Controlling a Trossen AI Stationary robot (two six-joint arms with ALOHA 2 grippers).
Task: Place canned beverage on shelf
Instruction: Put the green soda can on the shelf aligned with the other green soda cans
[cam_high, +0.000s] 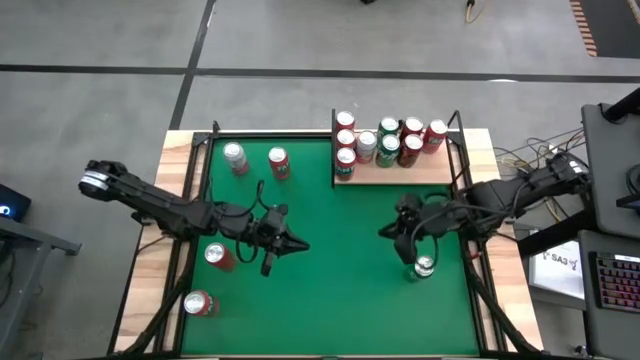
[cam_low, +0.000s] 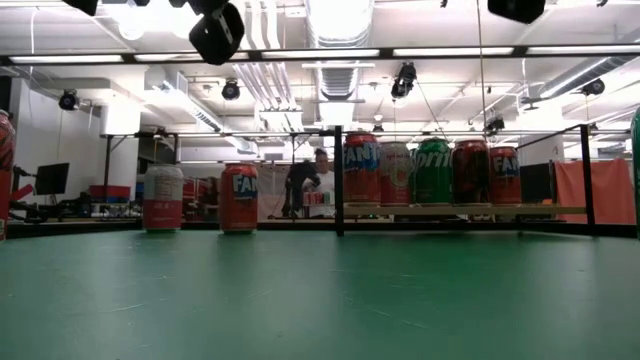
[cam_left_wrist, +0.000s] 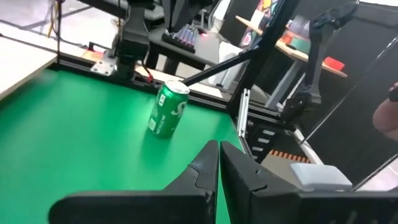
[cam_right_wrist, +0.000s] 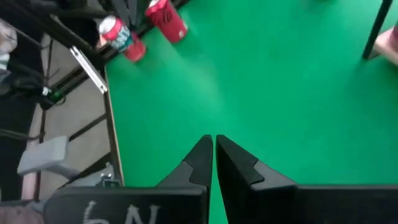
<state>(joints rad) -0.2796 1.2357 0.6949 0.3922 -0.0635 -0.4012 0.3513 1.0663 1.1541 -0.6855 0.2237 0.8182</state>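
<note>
The shelf (cam_high: 420, 172), a pale wooden board edged by black rods, stands at the table's far right and bears several upright cans (cam_high: 388, 142); they also show in the low view (cam_low: 430, 170). A green can (cam_high: 424, 267) stands upright on the green felt near my right arm; it also shows in the left wrist view (cam_left_wrist: 168, 109). My left gripper (cam_high: 298, 245) is shut and empty over the table's middle left, its fingers meeting in its wrist view (cam_left_wrist: 219, 152). My right gripper (cam_high: 388, 231) is shut and empty over the middle right, above the felt and left of the green can (cam_right_wrist: 213, 144).
Two cans (cam_high: 235, 158) (cam_high: 279, 163) stand at the far left, also in the low view (cam_low: 163, 197) (cam_low: 238, 197). Two more cans (cam_high: 218, 256) (cam_high: 199, 303) are at the near left by my left arm. Bare felt (cam_high: 340, 300) lies between the arms. Black frame posts edge the table.
</note>
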